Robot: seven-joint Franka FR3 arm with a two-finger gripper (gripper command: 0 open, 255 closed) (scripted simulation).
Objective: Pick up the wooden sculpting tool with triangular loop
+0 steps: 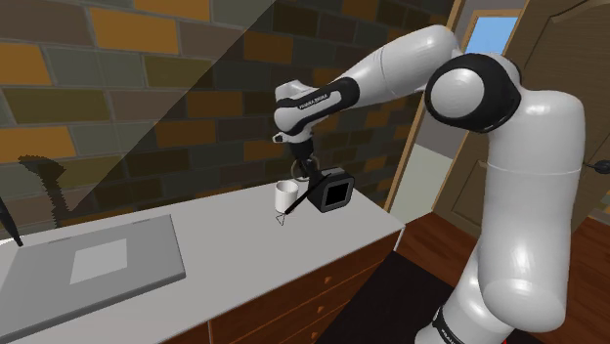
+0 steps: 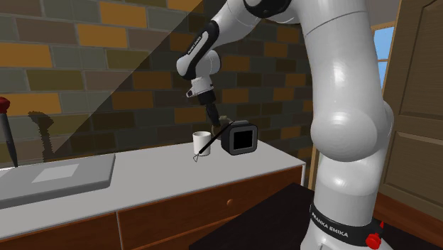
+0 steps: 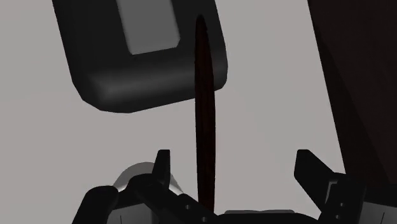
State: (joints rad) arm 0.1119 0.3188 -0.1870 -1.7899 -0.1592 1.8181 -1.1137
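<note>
We see claw (image 3: pixel 235 159) wide open, holding nothing; tool (image 3: pixel 203 127) in its gap, untouched. We judge tool light, stiff, thin: grip mid-handle.

We note white cup (image 1: pixel 285 195) and black box (image 1: pixel 330 193) crowding tool (image 3: pixel 205 114) on either side, brick wall (image 1: pixel 117 107) behind. We find bench (image 1: pixel 225 230) bare toward grey slab (image 1: pixel 98 259); front edge unobstructed.
</note>
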